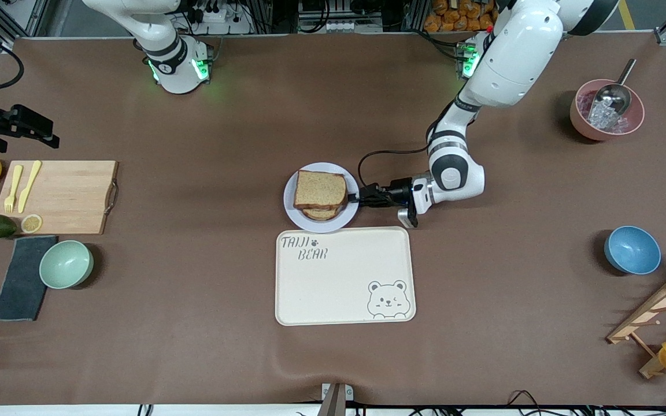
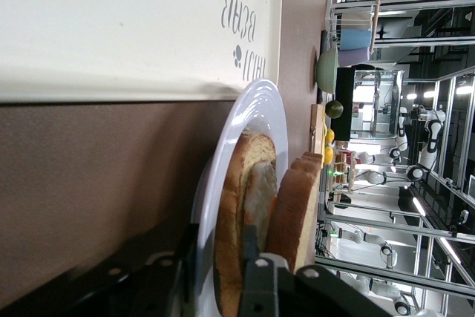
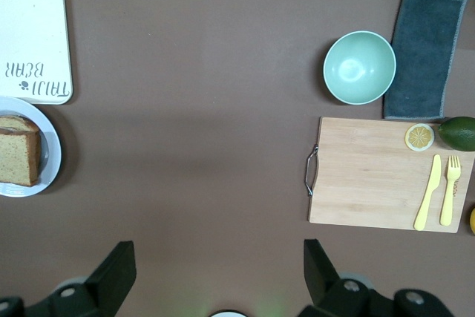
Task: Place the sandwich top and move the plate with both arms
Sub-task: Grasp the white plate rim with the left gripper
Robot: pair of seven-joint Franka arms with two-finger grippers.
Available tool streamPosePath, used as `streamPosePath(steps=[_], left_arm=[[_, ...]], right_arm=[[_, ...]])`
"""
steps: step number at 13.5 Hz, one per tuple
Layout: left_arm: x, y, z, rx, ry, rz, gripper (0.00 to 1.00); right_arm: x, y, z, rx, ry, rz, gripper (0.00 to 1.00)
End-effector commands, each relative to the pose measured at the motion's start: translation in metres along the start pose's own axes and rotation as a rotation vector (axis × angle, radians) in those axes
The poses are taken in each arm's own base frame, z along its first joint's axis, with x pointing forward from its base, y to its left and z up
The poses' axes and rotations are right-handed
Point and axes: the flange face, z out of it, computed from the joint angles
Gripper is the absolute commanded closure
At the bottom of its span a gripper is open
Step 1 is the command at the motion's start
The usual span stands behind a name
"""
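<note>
the sandwich top (image 1: 321, 189) lies on the plate (image 1: 294, 211), just above the tray (image 1: 344, 276). our left gripper (image 1: 358, 197) pinches the plate's rim sideways, fingers partly closed. our right gripper (image 3: 215, 272) waits wide open, holding nothing, well apart.

Brown wholemeal square bread slice (image 1: 320, 189) with darker crust; pale lavender-white round plate (image 1: 293, 209); cream rectangular tray (image 1: 339, 283), grey bear drawing, frame centre.

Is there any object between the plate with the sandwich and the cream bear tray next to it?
Nothing visible does. The plate sits just beside the tray, on the edge farther from the front camera, nearly touching. The left gripper is at the plate's rim; the sandwich top already lies on the stack.
</note>
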Motion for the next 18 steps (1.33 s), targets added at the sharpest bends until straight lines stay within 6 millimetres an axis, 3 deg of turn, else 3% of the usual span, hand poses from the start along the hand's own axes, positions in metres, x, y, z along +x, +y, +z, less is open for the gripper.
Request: streamPosePath(steps=[1, 5, 18], left_arm=[[0.002, -0.005, 0.008, -0.003, 0.026, 0.022, 0.83], [0.002, -0.003, 0.009, -0.020, 0.043, 0.051, 0.99], [0.005, 0.014, 0.009, -0.128, 0.093, 0.113, 1.00]], right_arm=[[-0.007, -0.001, -0.002, -0.015, 0.007, 0.014, 0.00], [-0.008, -0.001, -0.003, -0.014, 0.009, 0.014, 0.00], [-0.006, -0.001, -0.001, -0.017, 0.013, 0.013, 0.00]])
